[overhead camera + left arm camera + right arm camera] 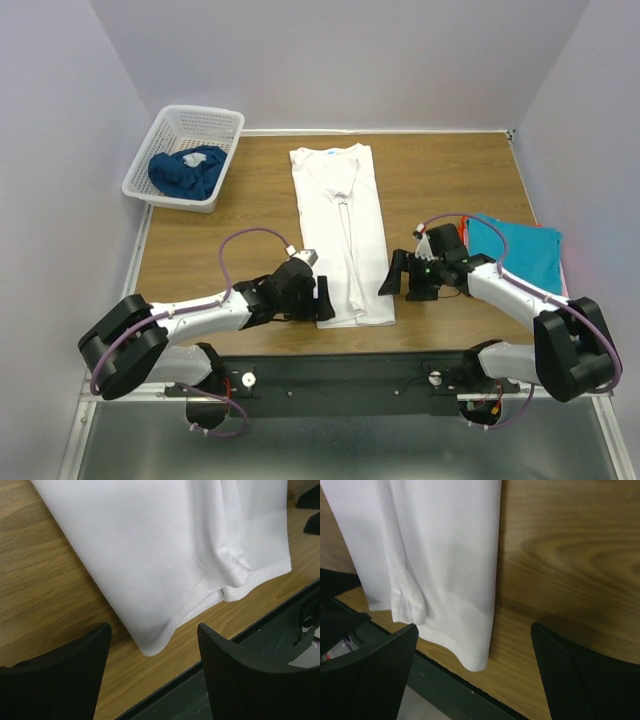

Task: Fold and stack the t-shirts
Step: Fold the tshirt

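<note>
A white t-shirt [340, 225] lies in a long narrow strip down the middle of the table, sides folded in, neck at the far end. My left gripper [322, 299] is open at its near left corner [150, 647], just above the wood, holding nothing. My right gripper [396, 274] is open at its near right corner [477, 662], also empty. A folded teal t-shirt [518, 250] lies at the right, with a red-orange edge under it. A dark blue t-shirt [187, 170] sits crumpled in the basket.
A white lattice basket [183, 157] stands at the far left corner. The black base rail [340, 378] runs along the table's near edge, close behind both grippers. White walls close in the left, right and back.
</note>
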You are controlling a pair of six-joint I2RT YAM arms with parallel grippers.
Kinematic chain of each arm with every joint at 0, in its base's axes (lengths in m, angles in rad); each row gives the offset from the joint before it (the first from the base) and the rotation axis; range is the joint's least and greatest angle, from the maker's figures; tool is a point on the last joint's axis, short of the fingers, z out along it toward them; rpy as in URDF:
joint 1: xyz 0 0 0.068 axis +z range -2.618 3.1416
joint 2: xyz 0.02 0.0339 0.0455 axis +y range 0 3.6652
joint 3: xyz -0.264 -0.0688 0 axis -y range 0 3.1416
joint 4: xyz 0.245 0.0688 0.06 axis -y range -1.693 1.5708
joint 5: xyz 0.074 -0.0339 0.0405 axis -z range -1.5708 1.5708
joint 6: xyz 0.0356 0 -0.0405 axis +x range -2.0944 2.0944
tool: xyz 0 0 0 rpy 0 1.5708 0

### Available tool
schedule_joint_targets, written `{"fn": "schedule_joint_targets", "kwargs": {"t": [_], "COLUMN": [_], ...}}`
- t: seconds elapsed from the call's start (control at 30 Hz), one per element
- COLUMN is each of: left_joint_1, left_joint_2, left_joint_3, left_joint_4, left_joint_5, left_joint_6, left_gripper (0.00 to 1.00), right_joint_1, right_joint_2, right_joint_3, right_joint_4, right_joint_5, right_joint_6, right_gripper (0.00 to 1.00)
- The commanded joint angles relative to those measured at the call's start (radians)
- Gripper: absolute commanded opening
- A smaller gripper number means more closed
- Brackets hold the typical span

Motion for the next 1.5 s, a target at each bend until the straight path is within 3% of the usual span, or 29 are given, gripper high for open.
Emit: {"fn": "schedule_joint_targets", "kwargs": {"t": [0.0, 0.13, 0.27, 0.33, 0.5, 0.97, 1.17, 1.4, 1.47], "left_joint_1": [-0.019, -0.03, -0.033, -0.035, -0.035, -0.035, -0.035, -0.035, -0.035], "left_joint_2": [0.052, 0.057, 0.066, 0.071, 0.057, -0.164, -0.228, -0.27, -0.293], "left_joint_3": [0.018, 0.016, 0.009, 0.001, -0.031, -0.212, -0.243, -0.286, -0.304], "left_joint_4": [-0.041, -0.076, -0.105, -0.11, -0.088, 0.061, 0.071, 0.088, 0.13], "left_joint_5": [-0.013, -0.023, -0.032, -0.052, -0.055, -0.005, -0.011, 0.001, 0.009], "left_joint_6": [0.003, 0.0, -0.001, -0.01, -0.052, -0.164, -0.181, -0.241, -0.247], "left_gripper": [0.74, 0.66, 0.4, 0.35, 0.0, 0.0, 0.0, 0.0, 0.0], "right_joint_1": [-0.003, -0.003, -0.002, -0.002, 0.01, 0.185, 0.262, 0.302, 0.313], "right_joint_2": [-0.023, -0.042, -0.059, -0.068, -0.106, -0.047, -0.025, -0.036, -0.025], "right_joint_3": [-0.061, -0.078, -0.083, -0.097, -0.117, -0.1, -0.114, -0.155, -0.152], "right_joint_4": [-0.005, -0.008, -0.041, -0.081, -0.115, -0.14, -0.124, -0.131, -0.131], "right_joint_5": [-0.119, -0.105, -0.096, -0.078, -0.073, 0.152, 0.18, 0.151, 0.15], "right_joint_6": [0.021, 0.036, 0.038, 0.036, 0.053, 0.225, 0.323, 0.383, 0.39], "right_gripper": [1.0, 1.0, 0.99, 0.98, 0.95, 0.76, 0.54, 0.53, 0.45]}}
